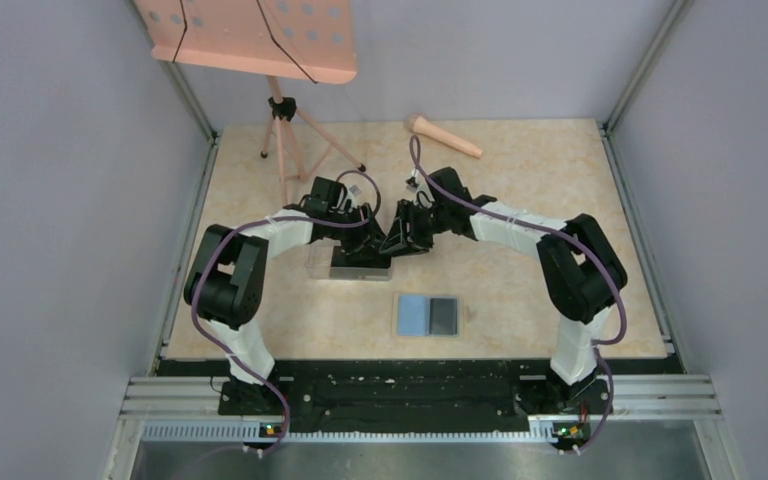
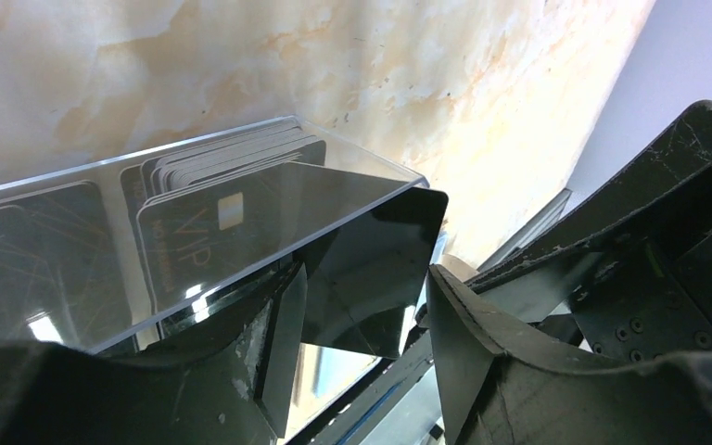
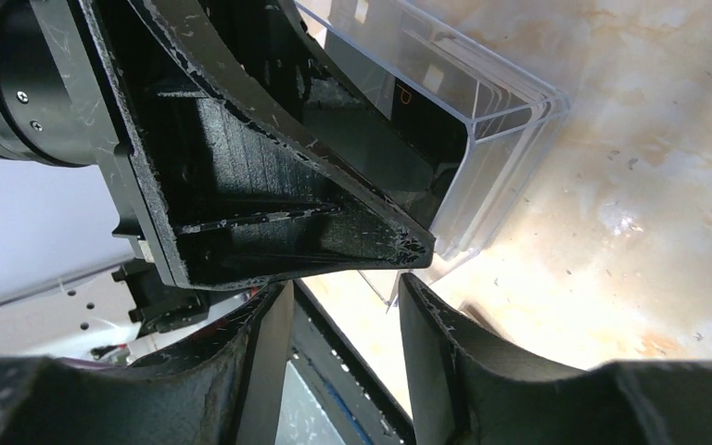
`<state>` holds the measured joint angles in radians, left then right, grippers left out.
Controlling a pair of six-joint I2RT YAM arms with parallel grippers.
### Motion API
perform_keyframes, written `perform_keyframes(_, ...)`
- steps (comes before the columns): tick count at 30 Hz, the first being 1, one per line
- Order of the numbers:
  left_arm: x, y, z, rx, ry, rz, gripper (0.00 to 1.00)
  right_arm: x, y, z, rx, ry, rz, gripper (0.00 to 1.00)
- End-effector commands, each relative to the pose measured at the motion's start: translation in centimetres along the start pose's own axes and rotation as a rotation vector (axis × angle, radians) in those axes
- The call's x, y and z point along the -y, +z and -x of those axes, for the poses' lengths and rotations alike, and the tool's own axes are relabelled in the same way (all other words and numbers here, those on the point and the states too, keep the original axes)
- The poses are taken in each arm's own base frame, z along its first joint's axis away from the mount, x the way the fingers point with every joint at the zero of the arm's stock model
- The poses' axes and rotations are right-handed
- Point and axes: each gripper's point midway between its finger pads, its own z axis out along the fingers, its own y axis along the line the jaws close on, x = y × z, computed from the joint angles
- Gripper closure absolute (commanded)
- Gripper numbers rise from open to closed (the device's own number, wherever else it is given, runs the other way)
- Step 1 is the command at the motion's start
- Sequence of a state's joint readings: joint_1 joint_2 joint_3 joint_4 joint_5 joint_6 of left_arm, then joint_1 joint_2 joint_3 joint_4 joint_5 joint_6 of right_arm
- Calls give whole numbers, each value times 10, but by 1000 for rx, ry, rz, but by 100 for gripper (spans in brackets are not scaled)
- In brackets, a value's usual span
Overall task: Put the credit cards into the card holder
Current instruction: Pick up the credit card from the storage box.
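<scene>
Before lifting the black plastic card (image 2: 380, 250) from the clear plastic box (image 2: 83, 250) near the tabletop's middle, confirm the jaws of your left gripper (image 2: 366, 273) pinch it (I cannot tell); those of your right gripper (image 3: 345, 289) stand spread, empty

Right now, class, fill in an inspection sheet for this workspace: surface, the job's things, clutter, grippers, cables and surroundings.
Surface: table, beige and marbled.
Job's things: card holder lies open near the front, light blue inside; cards stand stacked in the clear box; one black card sticks out at its end.
Clutter: music stand, pink, far left, tripod on the table; microphone-shaped object, pink, near the far edge.
Grippers: left gripper at the box, black card between its fingers, grip unclear; right gripper open, holding nothing.
Cables: purple cables along each arm; no snag seen.
Surroundings: walls, grey; rail, metal, at the near edge.
</scene>
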<state>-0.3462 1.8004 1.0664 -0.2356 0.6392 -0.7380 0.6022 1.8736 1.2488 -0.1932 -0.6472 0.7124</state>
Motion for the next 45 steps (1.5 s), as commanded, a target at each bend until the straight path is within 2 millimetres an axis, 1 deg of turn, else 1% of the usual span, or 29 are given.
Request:
perform_keyframes(1,-11,13,-17,-63,-66,-13,44,-25,-12,23,124,-72,36,53)
perform_keyframes(6,1,13,-17,-67,-76,-81,45,-19,-9,19,105,-53,17,53)
perform_keyframes(12,2,14,-17,-73,-93,-97,44,-11,-12,19,107,-78,-41,54)
perform_keyframes(15,4,14,-18,-75,-101,-111,44,-5,-13,19,103,-115,-102,54)
perform_keyframes(17,6,14,-18,-75,-100,-117,44,-4,-9,16,84,-140,-130,54)
perform_keyframes(23,10,10,-17,-72,-99,-125,43,-14,5,13,57,-158,-134,55)
perform_keyframes(27,11,10,-18,-77,-112,-140,44,-8,11,12,51,-152,-179,60)
perform_keyframes(29,12,9,-18,-76,-115,-144,43,0,12,10,40,-159,-232,63)
perform_keyframes(31,14,9,-18,-76,-118,-146,44,6,13,7,24,-177,-285,63)
perform_keyframes(34,14,8,-18,-79,-125,-144,44,8,13,4,12,-204,-325,63)
perform_keyframes(39,15,3,-18,-80,-112,-123,44,-3,7,7,46,-215,-297,61)
perform_keyframes(43,9,-4,-14,-62,-75,-40,44,-20,-1,11,90,-212,-227,57)
perform_keyframes(45,9,-6,-14,-58,-59,-24,45,-25,-5,13,114,-187,-181,56)
